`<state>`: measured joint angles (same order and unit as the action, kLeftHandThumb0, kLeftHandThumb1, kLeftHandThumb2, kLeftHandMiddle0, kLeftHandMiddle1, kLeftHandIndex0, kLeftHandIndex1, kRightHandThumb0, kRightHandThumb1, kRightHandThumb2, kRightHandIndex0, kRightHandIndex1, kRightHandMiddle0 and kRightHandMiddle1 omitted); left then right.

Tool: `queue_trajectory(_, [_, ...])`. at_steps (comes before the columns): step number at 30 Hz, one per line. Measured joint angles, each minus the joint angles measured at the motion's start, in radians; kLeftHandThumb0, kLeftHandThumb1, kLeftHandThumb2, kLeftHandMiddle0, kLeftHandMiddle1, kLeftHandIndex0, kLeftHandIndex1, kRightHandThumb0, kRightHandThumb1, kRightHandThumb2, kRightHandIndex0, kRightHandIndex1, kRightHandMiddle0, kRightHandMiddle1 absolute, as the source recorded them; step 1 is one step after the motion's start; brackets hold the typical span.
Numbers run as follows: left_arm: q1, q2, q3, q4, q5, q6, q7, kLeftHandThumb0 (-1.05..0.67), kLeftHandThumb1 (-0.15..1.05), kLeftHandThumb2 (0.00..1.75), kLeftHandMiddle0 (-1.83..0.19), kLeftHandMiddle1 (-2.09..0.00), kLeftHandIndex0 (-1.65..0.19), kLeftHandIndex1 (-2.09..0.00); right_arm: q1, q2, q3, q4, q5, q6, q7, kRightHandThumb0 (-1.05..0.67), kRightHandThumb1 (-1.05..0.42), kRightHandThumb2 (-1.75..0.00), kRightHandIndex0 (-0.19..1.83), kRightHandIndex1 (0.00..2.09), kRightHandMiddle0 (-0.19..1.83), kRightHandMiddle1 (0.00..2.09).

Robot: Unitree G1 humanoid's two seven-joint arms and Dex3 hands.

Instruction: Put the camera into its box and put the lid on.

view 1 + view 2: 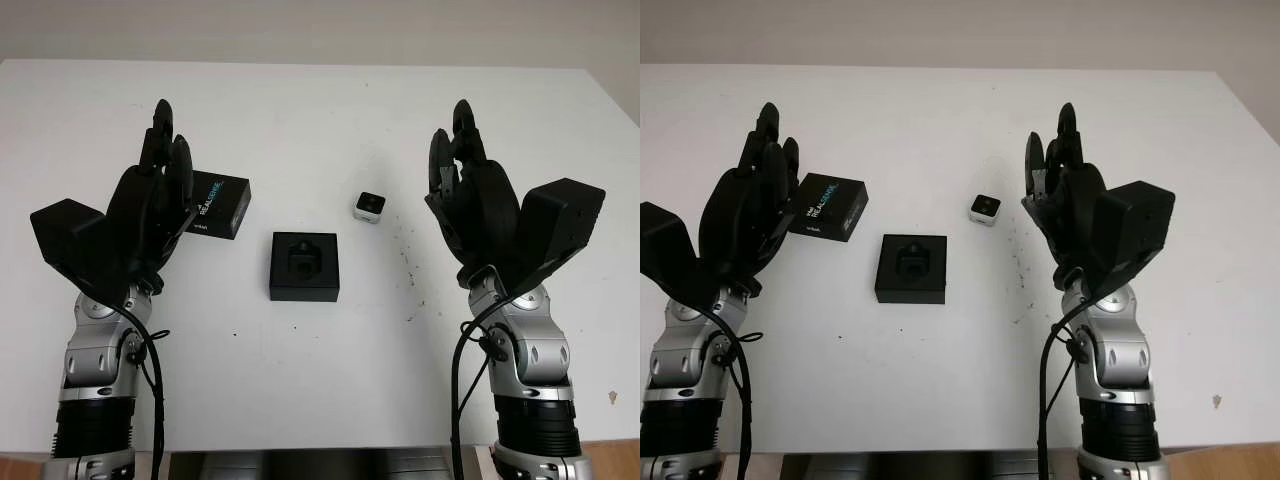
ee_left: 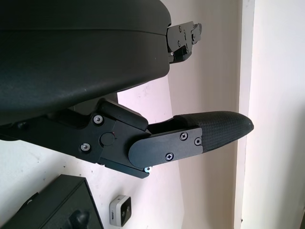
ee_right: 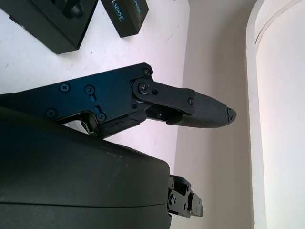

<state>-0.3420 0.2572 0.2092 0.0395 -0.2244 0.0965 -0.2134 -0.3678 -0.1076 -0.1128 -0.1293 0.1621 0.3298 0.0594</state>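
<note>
Reaching first for the camera [image 1: 370,206] suits the right hand [image 1: 462,185], released and empty, nearest it; box [image 1: 305,265] sits between hands; left hand [image 1: 160,185] empty by lid [image 1: 220,204].

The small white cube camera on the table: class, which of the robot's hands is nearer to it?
Right. The right hand is open just beside the small white cube camera; the left hand is open farther off, past the black box.

Things on the table
One camera [image 1: 370,206], one open box [image 1: 305,266], one lid [image 1: 220,204] (with writing on it), and two hands.
</note>
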Motion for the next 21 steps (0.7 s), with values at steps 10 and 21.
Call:
queue_trajectory(10, [-0.002, 0.000, 0.001, 0.027, -0.007, -0.008, -0.009, -0.81, 1.05, 0.62, 0.19, 0.00, 0.19, 0.00, 0.000, -0.007, 0.007, 0.013, -0.001, -0.015, 0.030, -0.73, -1.05, -0.59, -0.19, 0.00, -0.19, 0.00])
queue_trajectory(21, [-0.002, 0.000, 0.002, 0.026, -0.009, -0.010, -0.006, -0.79, 1.05, 0.66, 0.19, 0.00, 0.19, 0.00, -0.156, -0.194, -0.051, 0.150, -0.017, -0.074, 0.158, -0.61, -1.00, -0.08, 0.08, 0.14, 0.10, 0.16])
